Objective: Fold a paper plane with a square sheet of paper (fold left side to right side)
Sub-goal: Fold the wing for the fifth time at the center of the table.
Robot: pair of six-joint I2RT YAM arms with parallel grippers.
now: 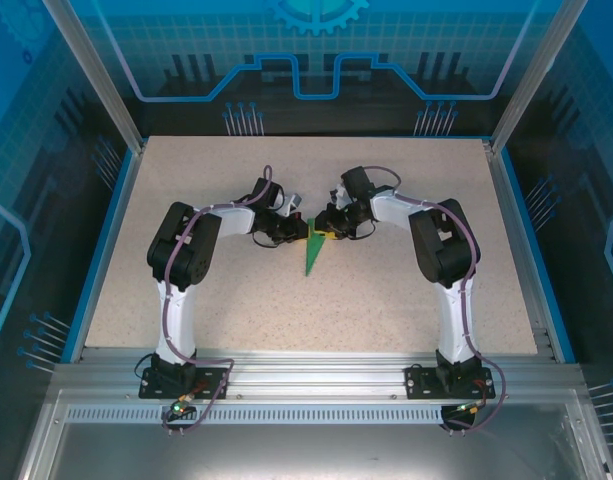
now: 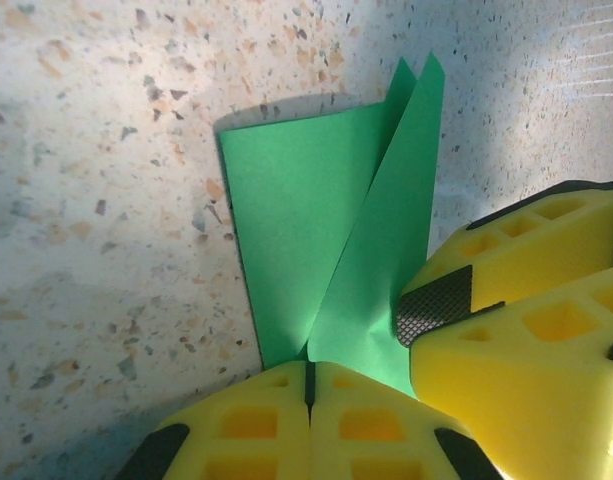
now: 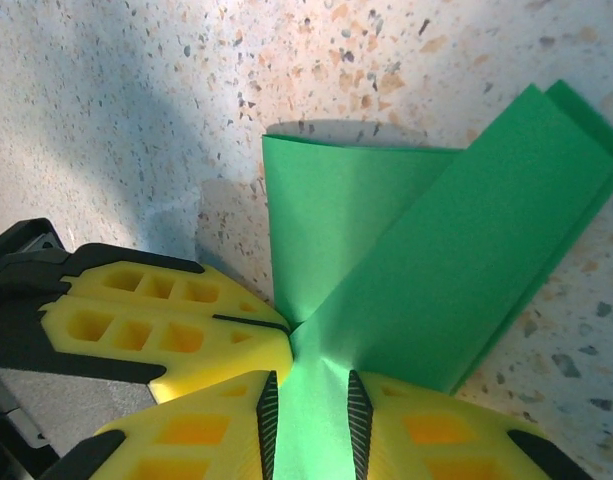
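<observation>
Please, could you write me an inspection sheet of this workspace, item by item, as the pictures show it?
Surface: speckled beige table, bare around the arms.
Job's things: green paper, folded to a narrow pointed shape, mid-table between the two arms; one flap appears lifted.
Clutter: nothing seen.
Grippers: left gripper shut on the paper at its crease; right gripper close beside it, part open around the flap.
Cables: purple cables run along both arms and loop at the bases.
Surroundings: blue see-through panels around the table; aluminium frame at the near edge.
</observation>
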